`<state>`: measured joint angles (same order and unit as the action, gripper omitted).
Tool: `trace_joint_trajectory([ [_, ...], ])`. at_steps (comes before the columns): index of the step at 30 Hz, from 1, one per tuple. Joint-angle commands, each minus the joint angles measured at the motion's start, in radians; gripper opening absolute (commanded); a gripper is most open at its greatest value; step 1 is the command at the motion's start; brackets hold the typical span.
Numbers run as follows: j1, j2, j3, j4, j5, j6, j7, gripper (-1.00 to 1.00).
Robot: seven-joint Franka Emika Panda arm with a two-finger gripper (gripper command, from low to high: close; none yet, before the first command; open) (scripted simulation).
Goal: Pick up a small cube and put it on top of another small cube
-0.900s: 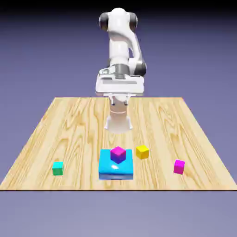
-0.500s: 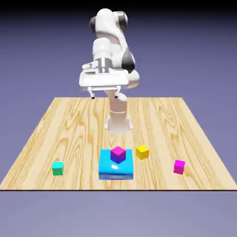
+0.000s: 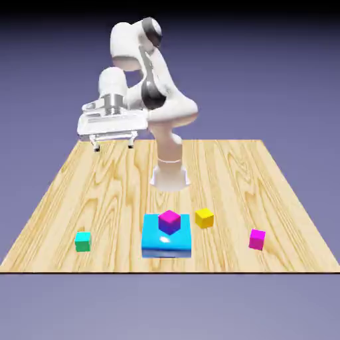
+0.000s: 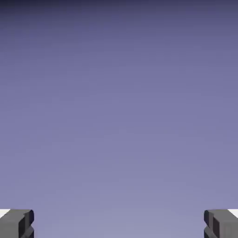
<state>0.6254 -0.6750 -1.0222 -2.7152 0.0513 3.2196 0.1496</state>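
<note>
The small teal-green cube (image 3: 82, 242) rests on the wooden table (image 3: 99, 192) near its front edge, at the exterior view's left. My gripper (image 3: 114, 145) hangs high over the table's back left part, far from the teal cube, open and empty. In the hand view only plain backdrop shows, with my gripper (image 4: 119, 224) open wide and its grey fingertips (image 4: 16, 223) apart at the two bottom corners. Other small cubes: a magenta one (image 3: 169, 222) on top of the big flat bright-blue block (image 3: 166, 241), a yellow one (image 3: 204, 218) beside that block, and a second magenta one (image 3: 257, 239) toward the right.
The arm's white base (image 3: 169, 174) stands mid-table behind the blue block. The table ends just in front of the cubes.
The arm has swung toward the exterior view's left, carrying the hand from above the table's middle to over its back left part. The cubes have not moved.
</note>
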Motion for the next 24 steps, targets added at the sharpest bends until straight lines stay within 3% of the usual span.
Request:
trace_joint_trajectory([
  [1,0.022,-0.004,-0.036,0.003,0.002,0.006,-0.021,0.00],
  [24,0.522,-0.089,-0.870,0.081,0.044,0.155,-0.503,0.00],
])
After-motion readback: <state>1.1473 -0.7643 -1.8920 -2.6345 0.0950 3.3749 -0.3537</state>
